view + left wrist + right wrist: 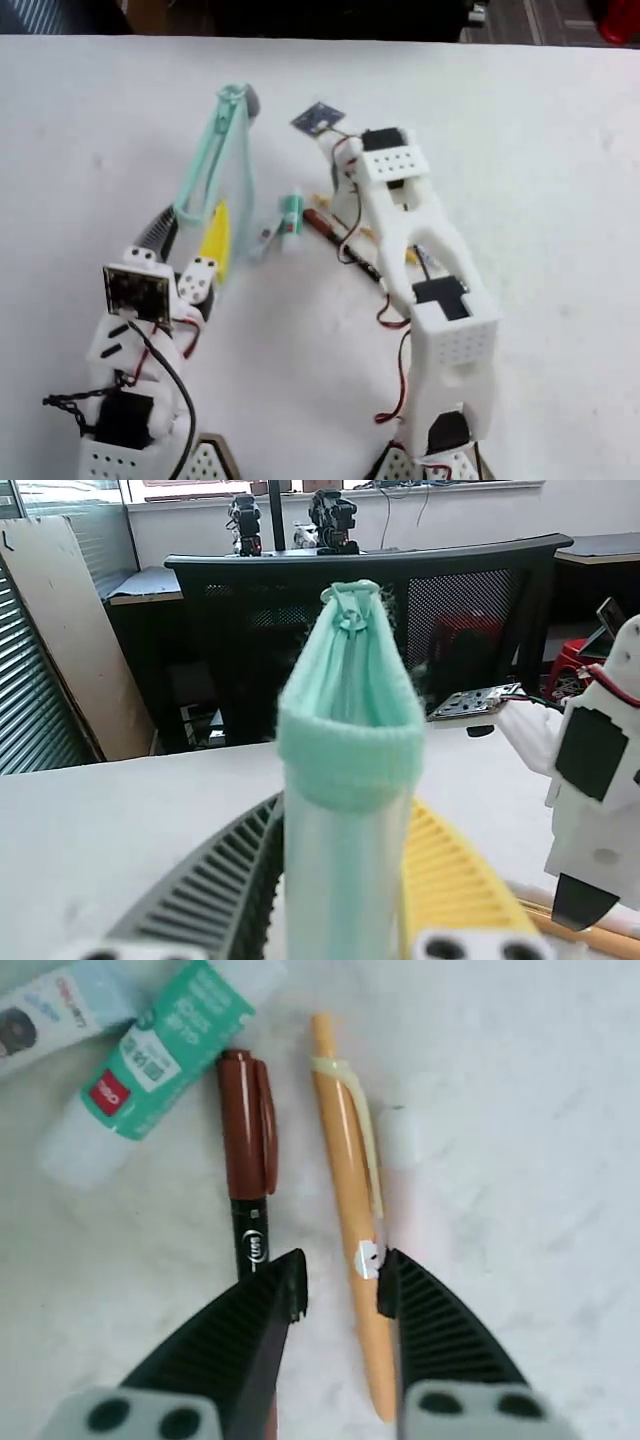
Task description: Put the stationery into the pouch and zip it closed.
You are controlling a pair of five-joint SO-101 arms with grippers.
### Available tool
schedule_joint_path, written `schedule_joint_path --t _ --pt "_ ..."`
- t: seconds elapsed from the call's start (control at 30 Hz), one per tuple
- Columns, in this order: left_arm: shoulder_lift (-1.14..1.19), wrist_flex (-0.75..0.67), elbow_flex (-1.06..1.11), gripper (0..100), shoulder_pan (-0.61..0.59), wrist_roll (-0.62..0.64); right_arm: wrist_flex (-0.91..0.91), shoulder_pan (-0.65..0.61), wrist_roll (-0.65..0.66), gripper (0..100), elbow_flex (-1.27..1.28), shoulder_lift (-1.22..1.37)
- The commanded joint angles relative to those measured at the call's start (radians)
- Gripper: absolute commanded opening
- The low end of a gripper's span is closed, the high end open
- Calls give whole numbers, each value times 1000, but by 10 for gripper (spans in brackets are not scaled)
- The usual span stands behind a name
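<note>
The pouch (pixel 222 150), clear with mint-green trim, stands on edge on the white table. My left gripper (pixel 192 224) is shut on its near end. In the left wrist view the pouch (pixel 350 730) rises between the grey and yellow fingers of that gripper (pixel 345 825). My right gripper (pixel 340 1285) is open and points down at the table, with an orange pen (pixel 350 1160) lying between its fingers, close to one pad. A brown marker (pixel 248 1130) runs under the other finger. A green glue stick (pixel 160 1060) lies just beyond. In the high view the right gripper (pixel 345 222) is above the marker (pixel 330 232), beside the glue stick (pixel 290 214).
A small white-and-blue item (pixel 40 1005) lies next to the glue stick. The right arm's white body (pixel 590 770) stands well to the right of the pouch. A black chair (pixel 300 610) stands past the table's far edge (pixel 400 38). Bare table spreads to the left and right.
</note>
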Motion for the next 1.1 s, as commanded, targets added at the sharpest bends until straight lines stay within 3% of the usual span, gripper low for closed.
schedule_joint_path --t 0.0,0.37,0.83,1.07 --pt "2 -11 -3 174 8 8 -10 4 3 127 -9 -44" --pt "2 -9 -3 174 8 8 -65 35 11 152 -8 81" --pt "2 -11 -2 175 8 8 -48 77 3 152 6 -54" --pt "2 -11 -2 174 8 8 -125 90 11 152 -11 67"
